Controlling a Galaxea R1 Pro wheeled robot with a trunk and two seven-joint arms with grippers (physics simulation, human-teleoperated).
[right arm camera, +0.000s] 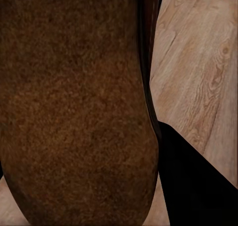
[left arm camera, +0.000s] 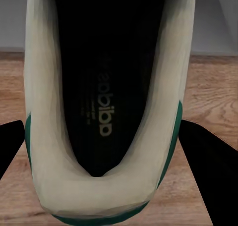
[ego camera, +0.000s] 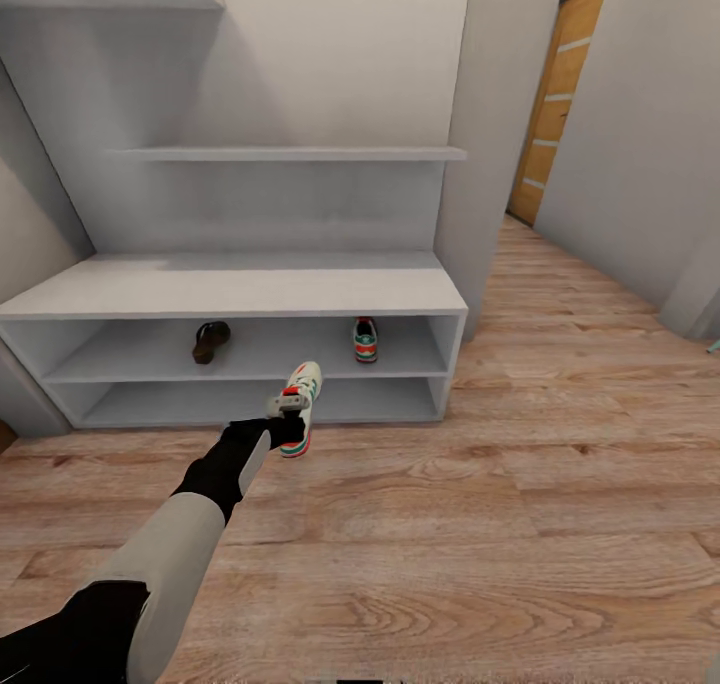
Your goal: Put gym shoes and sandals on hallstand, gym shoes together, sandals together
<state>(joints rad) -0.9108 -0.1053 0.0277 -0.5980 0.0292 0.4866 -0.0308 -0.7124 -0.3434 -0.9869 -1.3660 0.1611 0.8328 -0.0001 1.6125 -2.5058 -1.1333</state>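
Gym shoes in view: two. One stands on the upper open shelf of the hallstand [ego camera: 240,289], toward its right end [ego camera: 365,340]. The second [ego camera: 298,406] is clamped in my left gripper [ego camera: 283,416], held above the corridor floor [ego camera: 500,524] just before the rack; its insole lettering [left arm camera: 103,112] reads "adidas".

Sandals: two. One lies on the same shelf, left of centre [ego camera: 210,341]. My right gripper's fingers [right arm camera: 198,186] are closed on the other sandal [right arm camera: 74,112].

Hallstand [ego camera: 240,289] is standing against the back wall. On its upper open shelf, a sandal [ego camera: 210,341] is lying left of centre and a gym shoe [ego camera: 365,339] toward the right end, well apart. A second gym shoe [ego camera: 300,404] is hanging before the lower shelf, above the corridor floor [ego camera: 520,484].
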